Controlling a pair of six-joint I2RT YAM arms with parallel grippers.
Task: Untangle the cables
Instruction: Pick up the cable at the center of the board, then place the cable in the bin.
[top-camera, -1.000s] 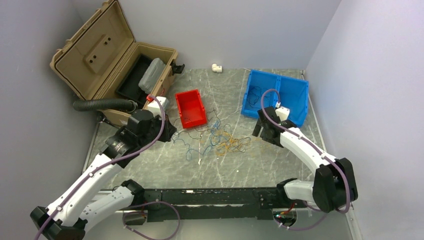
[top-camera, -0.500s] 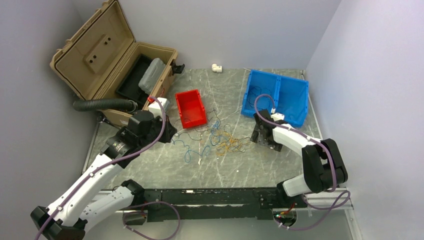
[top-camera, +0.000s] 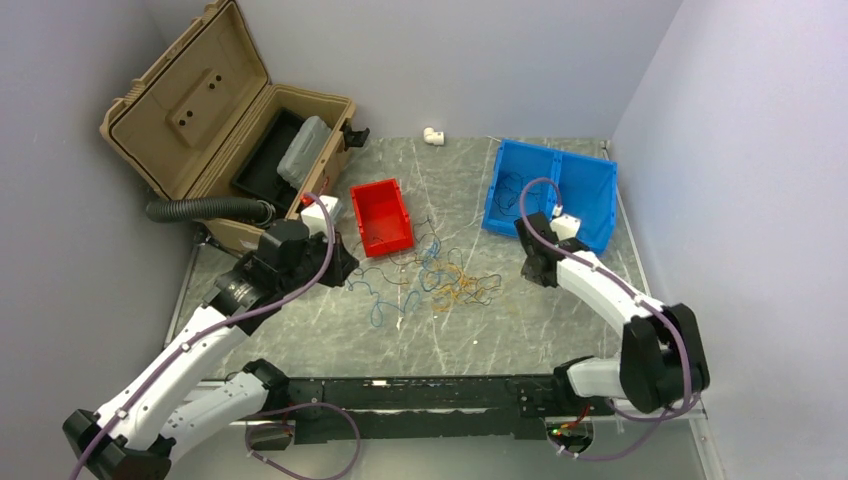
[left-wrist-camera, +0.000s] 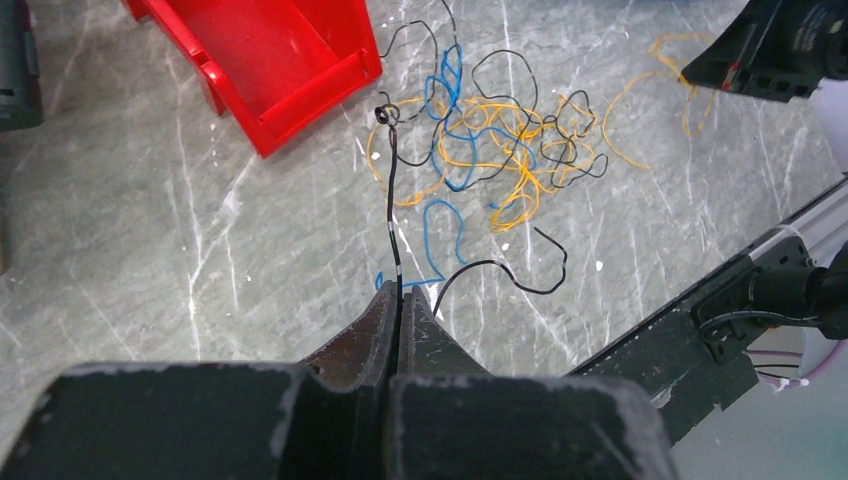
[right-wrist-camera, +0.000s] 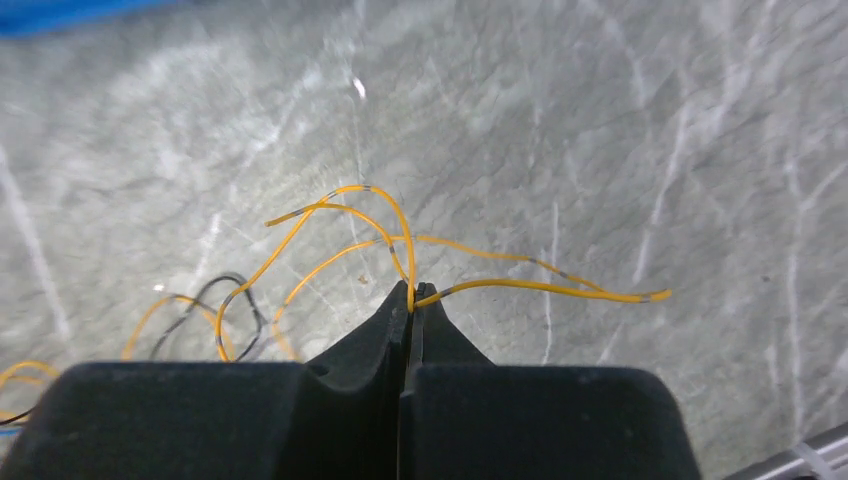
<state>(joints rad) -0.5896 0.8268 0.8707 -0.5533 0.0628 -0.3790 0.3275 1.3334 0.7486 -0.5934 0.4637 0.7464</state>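
Left arm (top-camera: 190, 350) and right arm (top-camera: 600, 290): white shells, black joints (wrists wholly black), a purple cord (top-camera: 327, 245) along each.

No legible text or labels.

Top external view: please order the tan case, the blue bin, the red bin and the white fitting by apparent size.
1. tan case, with its lid open
2. blue bin
3. red bin
4. white fitting, clearly the smallest
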